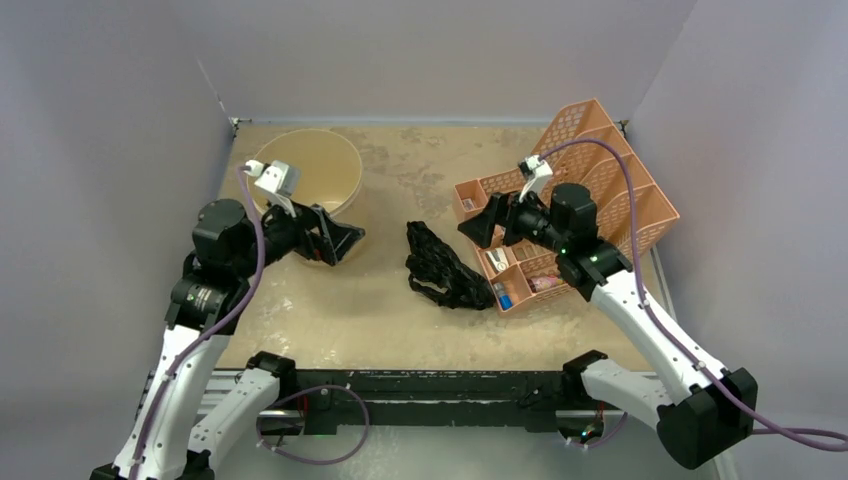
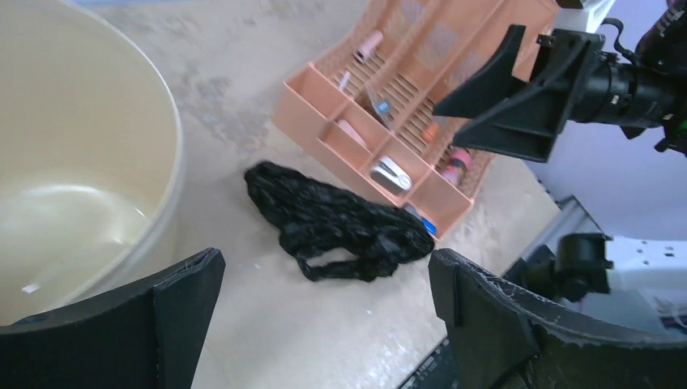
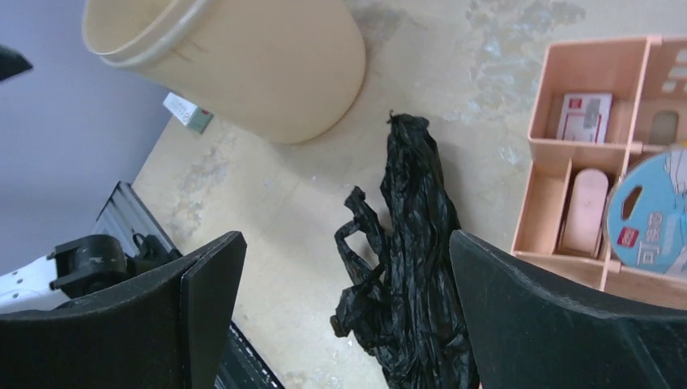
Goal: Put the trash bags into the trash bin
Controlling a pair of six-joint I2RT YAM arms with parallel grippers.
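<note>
The trash bags (image 1: 445, 268) lie as one crumpled black strip on the counter (image 1: 380, 300), a little right of the middle. The right end sits just beside, perhaps touching, the near corner of the orange mesh organiser (image 1: 600, 180). They are well apart from the trash bin (image 1: 330, 165), which stands upright at the far left and looks empty. Both claws are spread wide and hold nothing: the left claw (image 1: 345, 248) hovers by the bin's near right wall, and the right claw (image 1: 490, 222) hangs over the organiser's left edge, just beyond the bag. The film looks thin, glossy and crinkled, so it is probably very light, limp and slippery, and likely to sag, unfold and trail once lifted. The bunched middle ridge seems the surest place to pinch. The loop handles curling out at the near end would also do, though the rest would then dangle. The counter is flat, matt tan with pale worn patches, so there is little to get under. Plain grey walls (image 1: 420, 60) close it in on three sides.
</note>
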